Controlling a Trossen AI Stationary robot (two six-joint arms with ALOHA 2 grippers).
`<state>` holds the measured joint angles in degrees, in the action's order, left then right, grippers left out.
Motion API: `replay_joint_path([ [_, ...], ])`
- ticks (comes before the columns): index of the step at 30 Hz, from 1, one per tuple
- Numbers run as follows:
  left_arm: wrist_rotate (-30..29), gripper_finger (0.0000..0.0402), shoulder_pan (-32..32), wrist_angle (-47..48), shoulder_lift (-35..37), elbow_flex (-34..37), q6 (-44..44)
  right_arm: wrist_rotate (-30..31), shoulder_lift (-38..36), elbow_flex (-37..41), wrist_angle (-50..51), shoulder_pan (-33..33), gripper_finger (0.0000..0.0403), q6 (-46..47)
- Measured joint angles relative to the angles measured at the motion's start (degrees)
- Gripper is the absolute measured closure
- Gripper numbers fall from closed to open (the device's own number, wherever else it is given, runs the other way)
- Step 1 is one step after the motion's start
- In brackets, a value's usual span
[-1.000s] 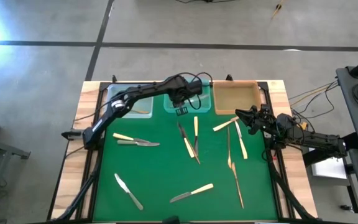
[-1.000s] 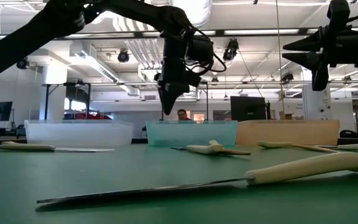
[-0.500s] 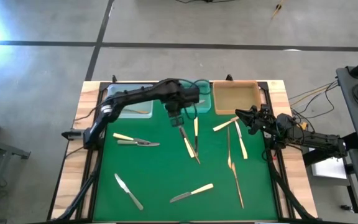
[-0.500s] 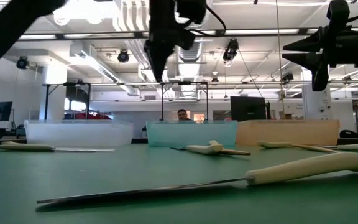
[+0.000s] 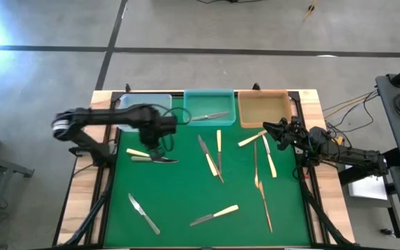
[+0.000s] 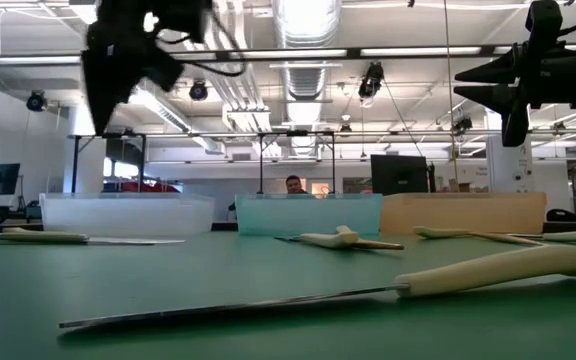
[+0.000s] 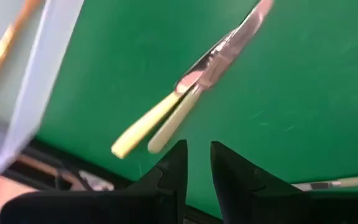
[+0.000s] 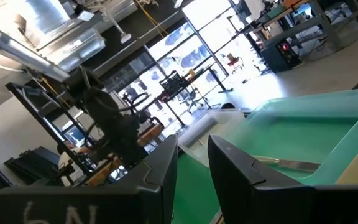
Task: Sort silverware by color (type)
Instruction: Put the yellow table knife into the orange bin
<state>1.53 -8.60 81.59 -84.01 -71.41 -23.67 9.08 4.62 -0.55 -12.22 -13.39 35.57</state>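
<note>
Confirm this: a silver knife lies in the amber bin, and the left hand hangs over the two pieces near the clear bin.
Wrong bin. The high view shows the silver knife in the teal bin; the amber bin shows none. The left hand does hang over those two pieces.

Grey concrete floor (image 5: pixel 47 69) around the table; behind, a bright hall with ceiling ducts (image 6: pixel 303 20), perhaps windows.

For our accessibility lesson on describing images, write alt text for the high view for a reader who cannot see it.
The left hand hovers over two knives at the green mat's left; the right hand waits near the amber bin. A silver knife lies in the teal bin.
</note>
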Motion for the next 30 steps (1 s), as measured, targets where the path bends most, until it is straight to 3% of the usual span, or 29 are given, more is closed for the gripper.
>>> replay_joint_path([
  [7, 0.96, 0.0348, -0.04, -4.63, 11.89, 15.12, -7.31, 0.00, -0.01, 0.01, 0.00, 0.01, 0.0321, -0.01],
  [11, 2.08, 0.0348, 0.17, -4.70, 14.20, 19.68, -4.32, 0.00, -0.01, 0.00, 0.01, 0.01, 0.0321, -0.01],
  [20, -2.17, 0.0348, 0.17, -5.57, 12.23, 26.02, 7.70, 0.00, -0.01, 0.01, 0.00, -0.01, 0.0321, -0.01],
  [30, -2.48, 0.0348, 0.15, -15.05, 6.91, 30.74, 14.61, 0.00, -0.01, 0.01, -0.01, 0.01, 0.0321, 0.00],
])
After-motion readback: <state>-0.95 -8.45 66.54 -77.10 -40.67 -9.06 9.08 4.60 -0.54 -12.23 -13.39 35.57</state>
